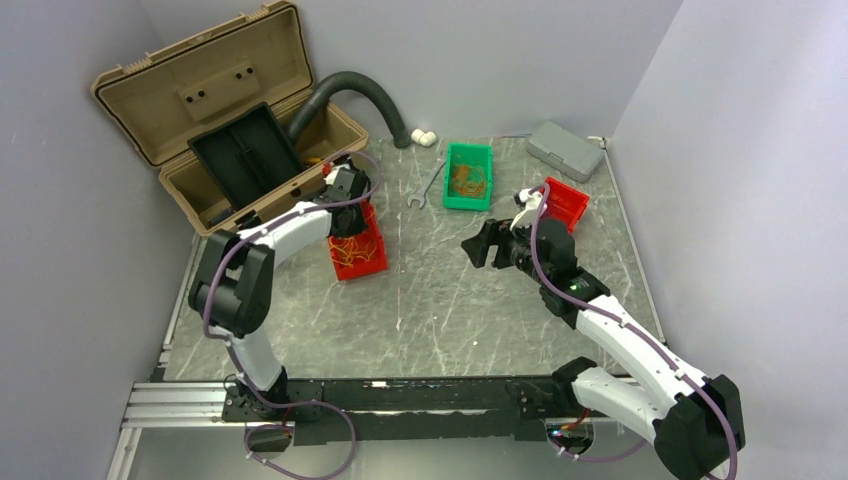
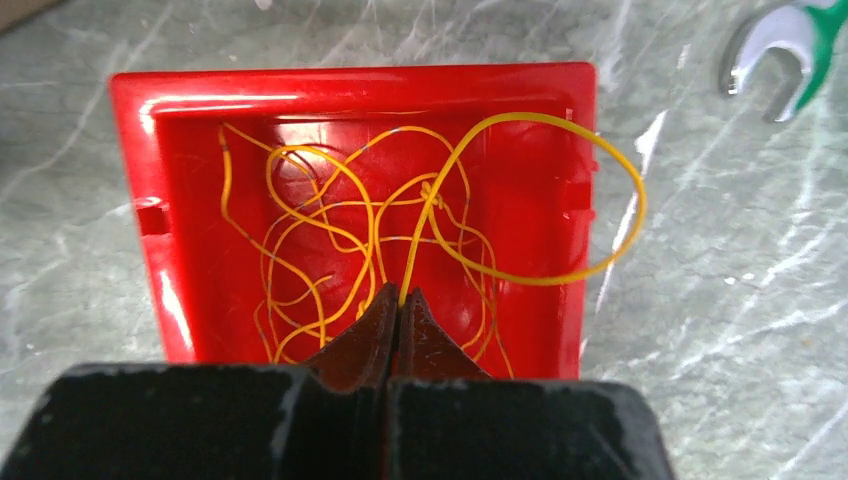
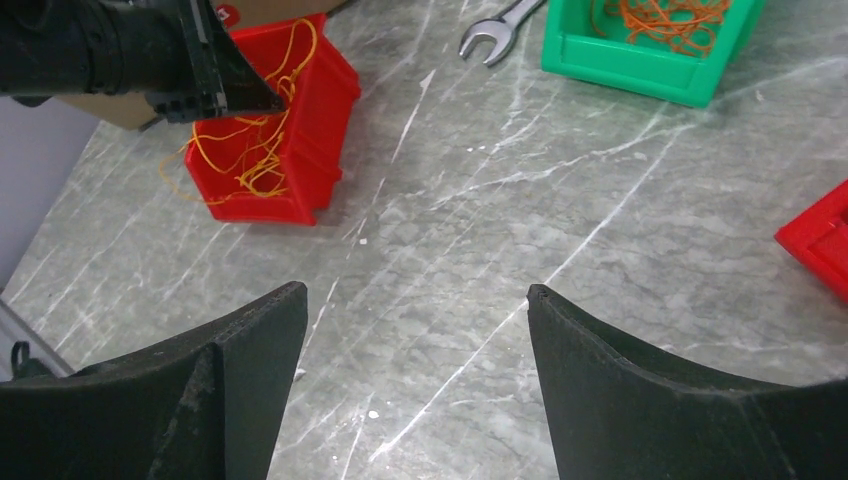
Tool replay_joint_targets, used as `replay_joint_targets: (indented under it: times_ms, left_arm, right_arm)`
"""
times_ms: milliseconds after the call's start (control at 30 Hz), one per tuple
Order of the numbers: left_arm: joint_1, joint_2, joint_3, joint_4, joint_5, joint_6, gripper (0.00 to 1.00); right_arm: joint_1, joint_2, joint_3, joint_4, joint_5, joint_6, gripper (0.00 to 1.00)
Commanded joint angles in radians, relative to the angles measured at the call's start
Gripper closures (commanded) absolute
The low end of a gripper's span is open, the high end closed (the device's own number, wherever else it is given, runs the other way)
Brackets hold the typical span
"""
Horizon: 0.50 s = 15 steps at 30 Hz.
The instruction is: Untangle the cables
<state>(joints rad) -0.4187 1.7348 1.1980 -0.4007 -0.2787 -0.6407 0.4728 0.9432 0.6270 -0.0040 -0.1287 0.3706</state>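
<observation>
Left claw [image 2: 400, 298] pinches one thin yellow wire [image 2: 420, 235] from the tangle [image 2: 320, 240] in the red plastic bin [image 2: 350, 80], ten o'clock on the surface [image 1: 450, 300]. Lift slowly, I'd say; right claw [image 3: 415, 292] gapes empty.

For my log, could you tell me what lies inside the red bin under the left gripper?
Tangled yellow cables, one strand pinched by the left gripper, which hides the near edge of the bin.

Two red bins [image 1: 378, 250] [image 1: 568, 205]; one green bin [image 1: 468, 148]; two cable tangles [image 1: 352, 254] [image 1: 467, 180]; one wrench [image 1: 428, 186]; one toolbox [image 1: 215, 75]; one case [image 1: 565, 150]; one hose [image 1: 345, 82].
</observation>
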Motion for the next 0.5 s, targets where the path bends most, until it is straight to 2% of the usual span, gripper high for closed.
replay_joint_targets:
  times_ms: [0, 200, 333, 467]
  left_arm:
    - [-0.002, 0.069, 0.031, 0.021, 0.023, -0.063, 1.00]
    - [-0.002, 0.109, 0.018, 0.021, 0.000, -0.077, 1.00]
    - [-0.002, 0.075, 0.022, 0.008, -0.001, -0.062, 1.00]
    - [-0.002, 0.037, 0.088, -0.109, -0.064, -0.026, 0.90]
  right_arm:
    - [-0.001, -0.029, -0.004, 0.007, 0.062, 0.018, 0.18]
    - [0.000, -0.040, -0.008, 0.007, 0.081, 0.017, 0.18]
    - [0.000, -0.034, -0.003, 0.007, 0.083, 0.018, 0.18]
    - [0.000, -0.034, 0.003, -0.012, 0.091, 0.020, 0.18]
